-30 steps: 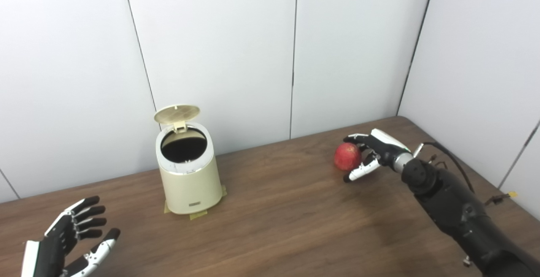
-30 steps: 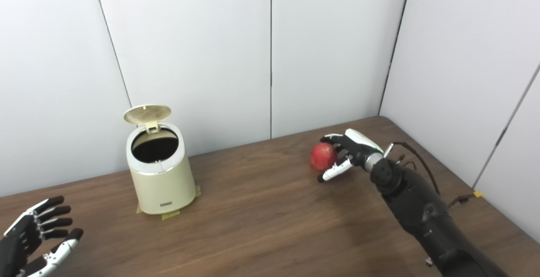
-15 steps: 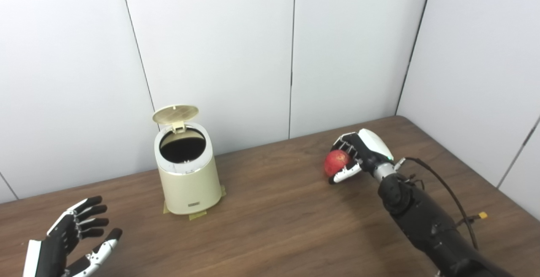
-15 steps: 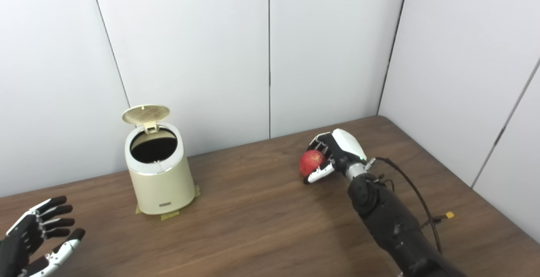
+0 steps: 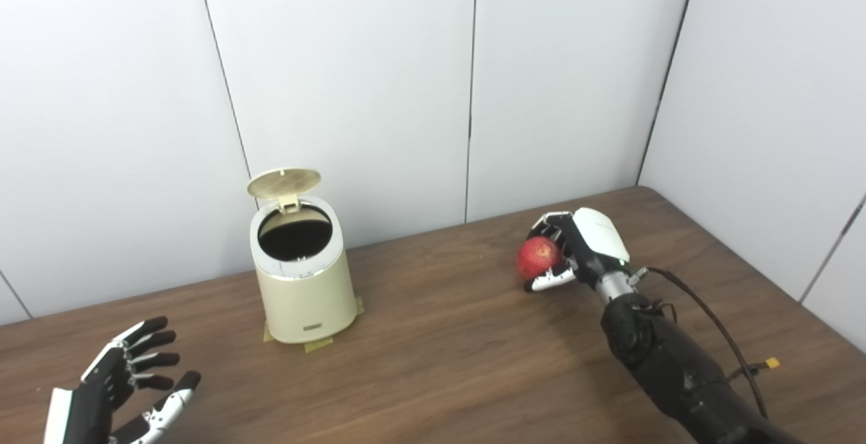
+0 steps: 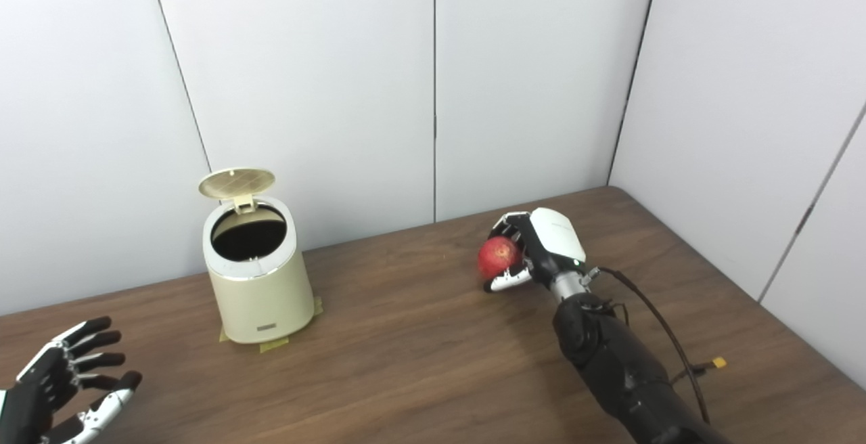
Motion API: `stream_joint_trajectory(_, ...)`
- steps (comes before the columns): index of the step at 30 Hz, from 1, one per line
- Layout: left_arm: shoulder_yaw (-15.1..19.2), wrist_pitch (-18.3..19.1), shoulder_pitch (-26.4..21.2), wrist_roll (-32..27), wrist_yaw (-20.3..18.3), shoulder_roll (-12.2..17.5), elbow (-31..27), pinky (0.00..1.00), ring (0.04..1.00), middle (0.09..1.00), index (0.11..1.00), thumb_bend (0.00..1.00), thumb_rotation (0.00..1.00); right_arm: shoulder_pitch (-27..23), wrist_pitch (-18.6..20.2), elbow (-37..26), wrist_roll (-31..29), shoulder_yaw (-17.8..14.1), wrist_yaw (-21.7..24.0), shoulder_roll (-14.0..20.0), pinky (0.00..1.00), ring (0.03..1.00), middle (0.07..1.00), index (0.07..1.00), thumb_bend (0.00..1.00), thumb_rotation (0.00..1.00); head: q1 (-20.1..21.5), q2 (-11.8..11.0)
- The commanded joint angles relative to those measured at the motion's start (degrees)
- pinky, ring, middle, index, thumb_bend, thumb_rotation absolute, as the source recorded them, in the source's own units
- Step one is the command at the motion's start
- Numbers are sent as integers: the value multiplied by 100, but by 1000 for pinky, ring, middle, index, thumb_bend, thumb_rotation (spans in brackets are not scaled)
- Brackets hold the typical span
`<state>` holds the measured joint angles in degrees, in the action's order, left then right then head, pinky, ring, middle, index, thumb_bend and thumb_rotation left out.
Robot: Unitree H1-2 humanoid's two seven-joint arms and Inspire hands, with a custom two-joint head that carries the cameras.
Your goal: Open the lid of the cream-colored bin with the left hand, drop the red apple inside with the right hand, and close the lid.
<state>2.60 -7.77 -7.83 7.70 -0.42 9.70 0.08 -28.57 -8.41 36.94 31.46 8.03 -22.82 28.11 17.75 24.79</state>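
The brown wooden worktop runs back to pale wall panels, and on its left half stands the cream-colored bin, upright on what look like tan tape strips at its base. Its lid is already tipped up at the back on its hinge, leaving the dark round mouth bare and facing up, so the opening step reads as done. Well apart from the bin, on the right half of the worktop, the right hand is wrapped around the red apple, fingers curled over the top and thumb tucked under it; the apple seems just clear of the wood, though whether it still touches cannot be told from either view. At the near left corner the left hand holds nothing, palm turned inward and fingers spread, waiting low beside the worktop edge. The step in hand is the carry: the apple is gripped but remains far to the right of the bin. The next move calls for lifting it high enough to clear the rim, bringing it leftward over the dark opening, and letting go only when it sits squarely above the mouth, keeping clear of the raised lid behind. Closing the lid is left for afterwards.
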Motion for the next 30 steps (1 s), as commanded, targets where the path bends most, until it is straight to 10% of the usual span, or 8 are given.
stream_joint_trajectory(1, -15, -252, -217, -6, 30, 30, -9, 558, 657, 744, 785, 566, 0, -350, -243, -561, -3, -83, -63, 61, 341, 399, 454, 495, 531, 0, -154, -14)
stream_joint_trajectory(16, -308, -535, -332, 266, 328, -437, 778, 555, 671, 737, 778, 688, 0, -696, 315, -2118, -50, -123, 1070, -334, 314, 361, 437, 506, 529, 0, -1705, -262)
stream_joint_trajectory(21, -413, -587, -364, 379, 471, -524, 885, 549, 679, 750, 782, 696, 5, -1020, 269, -2237, -258, -56, 1319, -606, 804, 445, 437, 507, 523, 0, -1926, -277)
stream_joint_trajectory(25, -466, -584, -374, 459, 550, -572, 899, 549, 682, 754, 783, 699, 28, -1239, 402, -2391, -416, 24, 1738, -805, 316, 387, 461, 533, 515, 0, -2010, -268)
stream_joint_trajectory(30, -476, -612, -379, 469, 583, -603, 882, 531, 671, 751, 779, 695, 26, -1364, 625, -2544, -356, 32, 1896, -1081, 284, 377, 464, 544, 513, 0, -2009, -248)
